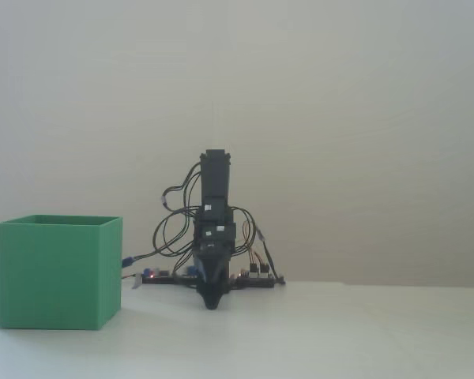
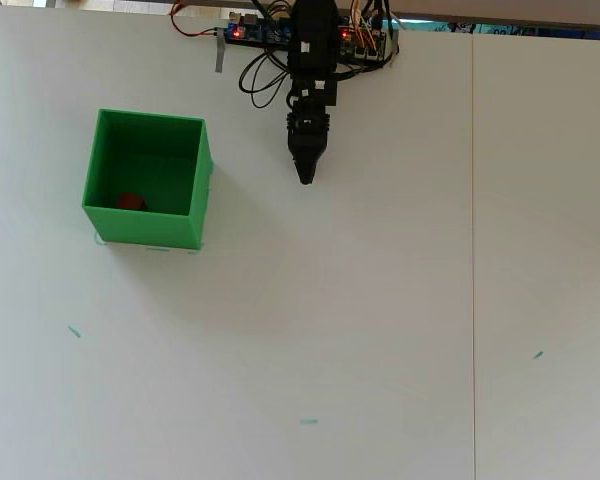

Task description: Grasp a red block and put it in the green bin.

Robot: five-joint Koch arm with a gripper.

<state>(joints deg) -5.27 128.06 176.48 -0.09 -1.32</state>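
The arm folds low at its base, its end effector (image 2: pixel 305 178) pinched closed and empty, pointing down at the table (image 2: pixel 380 300).

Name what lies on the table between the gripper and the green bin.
Nothing: the overhead view shows bare white table between the gripper and the green bin.
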